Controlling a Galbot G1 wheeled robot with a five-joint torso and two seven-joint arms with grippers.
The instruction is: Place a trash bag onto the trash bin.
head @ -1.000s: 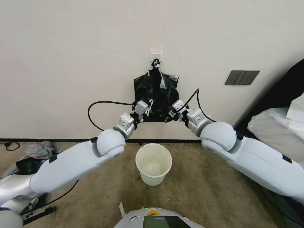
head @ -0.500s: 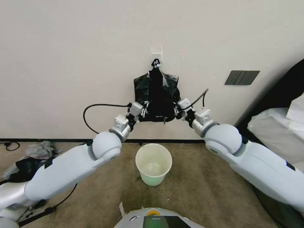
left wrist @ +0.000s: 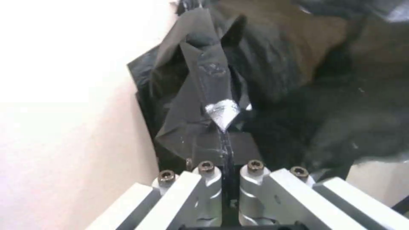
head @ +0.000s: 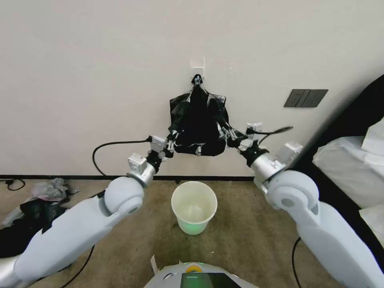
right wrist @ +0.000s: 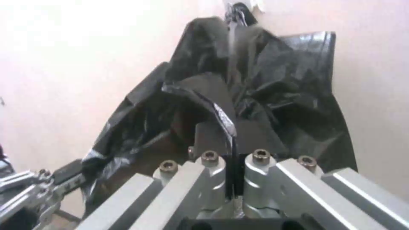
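Trash bag (head: 199, 128), thin glossy black plastic: hanging at a small white wall hook (head: 197, 65), mouth edges pinched on either side, the left claw (head: 171, 145) clenched on one edge, the right claw (head: 226, 132) clenched on the other. Trash bin (head: 194, 207), small round cream-white plastic: standing unlined on the carpet below, well apart from the bag. Progress: bag gripped; freeing it, lowering and fitting over the rim not yet done.
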